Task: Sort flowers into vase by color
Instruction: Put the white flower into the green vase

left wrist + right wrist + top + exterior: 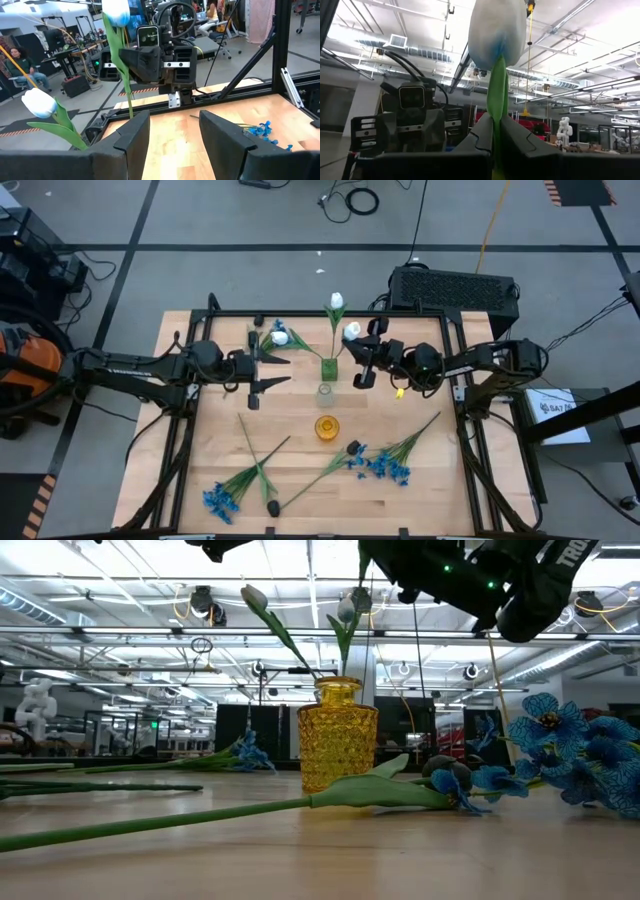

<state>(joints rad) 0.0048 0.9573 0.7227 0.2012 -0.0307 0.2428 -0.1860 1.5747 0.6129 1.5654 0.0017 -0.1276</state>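
Wooden table (pixel 300 480), right tool (pixel 492 132) pinching white tulip (pixel 497 30), clearest from its wrist

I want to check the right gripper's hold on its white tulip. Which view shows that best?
The right wrist view: the white tulip stands with its stem pinched in the shut right gripper. The high view shows the bloom small beside the gripper; the left wrist view shows it from across; the low view shows no clear grip.

Right gripper (pixel 358 372) clamps a white tulip (pixel 351 331) right of the green vase (pixel 328 368); left gripper (pixel 270 370) open, empty, left of it.
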